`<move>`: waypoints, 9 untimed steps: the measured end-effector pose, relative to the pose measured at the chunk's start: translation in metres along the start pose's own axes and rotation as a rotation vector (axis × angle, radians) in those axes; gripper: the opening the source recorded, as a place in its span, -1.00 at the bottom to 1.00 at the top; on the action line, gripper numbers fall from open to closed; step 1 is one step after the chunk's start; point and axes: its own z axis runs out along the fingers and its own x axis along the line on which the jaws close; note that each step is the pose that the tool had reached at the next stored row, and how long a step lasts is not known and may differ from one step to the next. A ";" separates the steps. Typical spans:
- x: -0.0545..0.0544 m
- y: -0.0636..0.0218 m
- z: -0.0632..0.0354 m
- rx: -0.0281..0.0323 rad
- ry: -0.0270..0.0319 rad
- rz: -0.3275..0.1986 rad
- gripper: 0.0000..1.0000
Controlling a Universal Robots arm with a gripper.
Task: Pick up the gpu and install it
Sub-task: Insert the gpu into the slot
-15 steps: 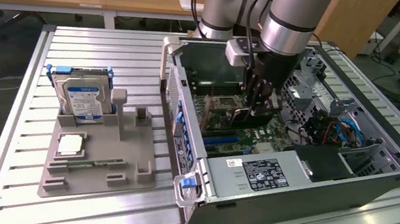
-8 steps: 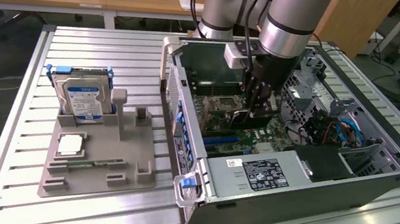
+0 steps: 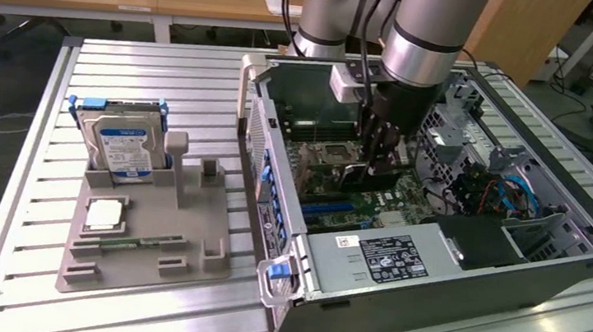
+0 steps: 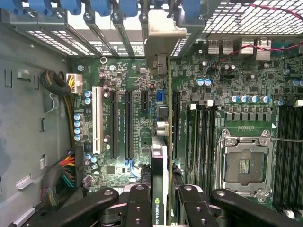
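The gpu (image 4: 160, 158) is seen edge-on in the wrist view, a thin dark card with an NVIDIA label. Its silver end bracket (image 4: 161, 33) reaches the case's rear slot openings. My gripper (image 4: 163, 208) is shut on it, with black fingers (image 4: 137, 203) on either side of the card. The card stands upright over the green motherboard (image 4: 222, 80), lined up beside a long black expansion slot (image 4: 176, 123). Whether it is seated in a slot I cannot tell. In the exterior view my gripper (image 3: 379, 165) reaches down into the open computer case (image 3: 426, 303).
A grey holder (image 3: 144, 257) on the slatted table, at the exterior view's left, carries a silver hard drive (image 3: 122, 148) and a slim green memory stick (image 3: 134, 241). Inside the case are the power supply (image 3: 398, 255), blue cables (image 3: 514, 193) and the CPU socket (image 4: 244, 165).
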 end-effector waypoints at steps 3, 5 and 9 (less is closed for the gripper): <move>0.000 0.0023 0.0007 0.0004 0.0001 0.000 -0.47; 0.000 0.0037 0.0034 0.0006 -0.0001 0.000 -0.47; 0.000 0.0046 0.0089 0.0005 0.0001 0.000 -0.47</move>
